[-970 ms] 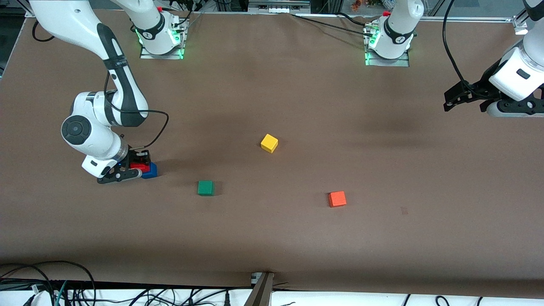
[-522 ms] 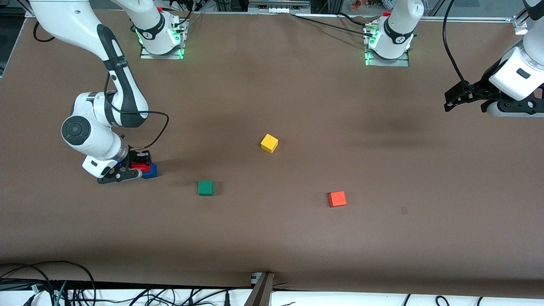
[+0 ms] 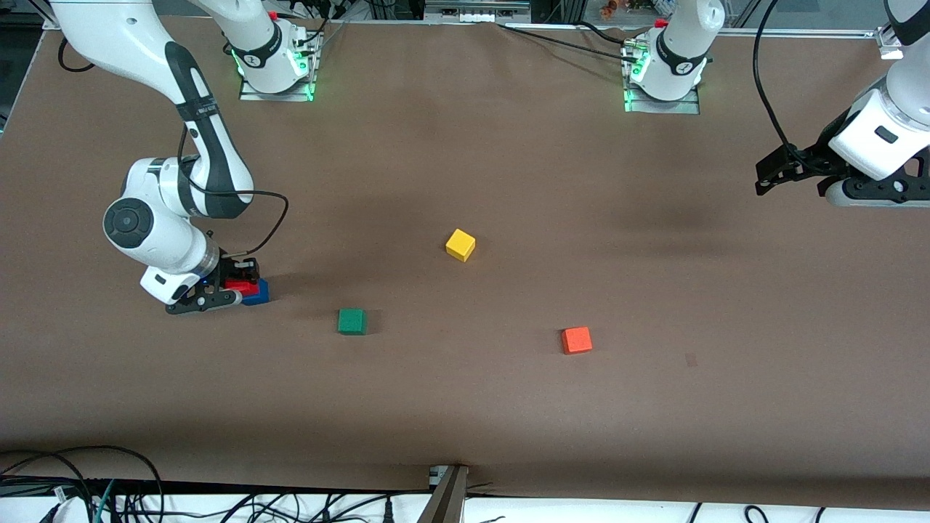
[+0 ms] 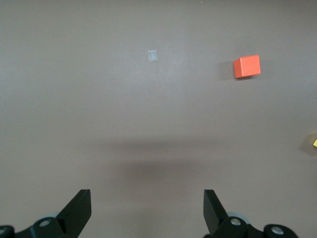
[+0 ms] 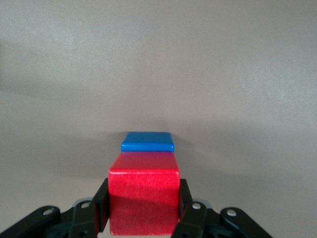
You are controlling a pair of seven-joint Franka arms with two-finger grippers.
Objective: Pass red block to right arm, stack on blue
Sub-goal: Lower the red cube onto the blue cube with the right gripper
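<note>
The right gripper (image 3: 231,286), at the middle left of the front view, holds the red block (image 3: 241,288) tight, low over the blue cube (image 3: 258,292); the left gripper (image 3: 763,177) waits wide open at the upper right.

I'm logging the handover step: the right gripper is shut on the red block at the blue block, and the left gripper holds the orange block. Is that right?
Not quite. The left gripper holds nothing: the left wrist view shows its fingers open and empty, with the orange block lying on the table. The rest stands: the right gripper is shut on the red block at the blue block.
</note>
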